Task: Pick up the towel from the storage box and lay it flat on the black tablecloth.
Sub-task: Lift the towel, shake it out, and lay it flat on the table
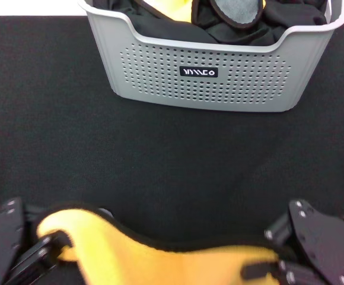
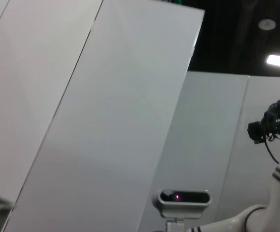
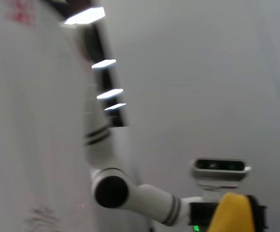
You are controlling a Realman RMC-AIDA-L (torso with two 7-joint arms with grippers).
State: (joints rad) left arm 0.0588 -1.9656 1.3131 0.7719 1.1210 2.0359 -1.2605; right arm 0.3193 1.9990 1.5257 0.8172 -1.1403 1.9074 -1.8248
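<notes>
Left gripper [image 1: 52, 244]: low at the near edge of the head view, fingers closed on one corner of the towel [image 1: 166, 261]. Right gripper [image 1: 261, 270]: opposite side, clamped on the other corner.

Towel: orange-yellow face up, black edging, stretched between both grippers well above the black tablecloth [image 1: 160, 160], near side; held taut, apparently so it can go down flat.

Storage box [image 1: 213, 74]: grey, perforated, at the far side, well apart from the towel, with other dark and yellow cloth inside.
</notes>
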